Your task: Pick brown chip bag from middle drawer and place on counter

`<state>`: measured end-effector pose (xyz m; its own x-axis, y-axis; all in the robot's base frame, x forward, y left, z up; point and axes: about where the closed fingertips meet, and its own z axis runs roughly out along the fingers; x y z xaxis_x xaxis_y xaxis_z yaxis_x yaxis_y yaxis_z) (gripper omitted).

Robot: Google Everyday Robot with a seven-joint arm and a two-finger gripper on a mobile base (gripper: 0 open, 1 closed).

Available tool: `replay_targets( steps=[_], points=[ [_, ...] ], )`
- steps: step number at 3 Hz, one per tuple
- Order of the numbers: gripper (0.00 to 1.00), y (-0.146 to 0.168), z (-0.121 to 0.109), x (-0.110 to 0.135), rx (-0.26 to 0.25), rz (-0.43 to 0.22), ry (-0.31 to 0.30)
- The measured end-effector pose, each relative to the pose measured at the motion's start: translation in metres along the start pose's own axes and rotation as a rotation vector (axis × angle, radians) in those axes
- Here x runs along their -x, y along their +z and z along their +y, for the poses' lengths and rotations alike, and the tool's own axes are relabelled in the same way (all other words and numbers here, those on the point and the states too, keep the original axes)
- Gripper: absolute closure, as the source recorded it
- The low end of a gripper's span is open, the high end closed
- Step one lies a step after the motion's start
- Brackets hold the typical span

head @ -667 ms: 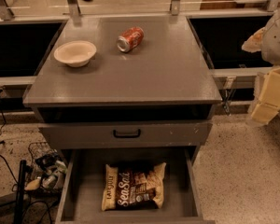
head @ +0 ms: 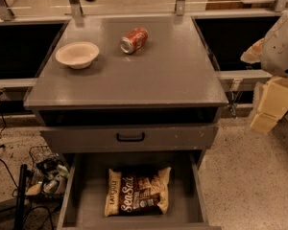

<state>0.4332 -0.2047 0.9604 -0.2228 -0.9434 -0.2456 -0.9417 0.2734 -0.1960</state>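
Brown chip bag (head: 137, 197) lies flat on floor of open middle drawer (head: 88, 195), bottom centre of frame, long axis running left-right, lettering up. Gripper (head: 269, 110) hangs at right edge of frame, beside counter (head: 158, 78), above drawer level. Bag sits down and left of it, well apart. Gripper holds nothing, touches nothing; clenched or released, cannot tell. Likely next: swing left, descend into drawer.
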Motion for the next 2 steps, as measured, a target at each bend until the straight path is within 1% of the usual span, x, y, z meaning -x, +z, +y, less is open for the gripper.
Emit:
replay_targets(
  steps=[1,2],
  points=[
    [0.0,0.026,0.016,0.008,0.04,-0.007,-0.036],
    [0.0,0.055,0.03,0.012,0.086,0.0,-0.077]
  ],
)
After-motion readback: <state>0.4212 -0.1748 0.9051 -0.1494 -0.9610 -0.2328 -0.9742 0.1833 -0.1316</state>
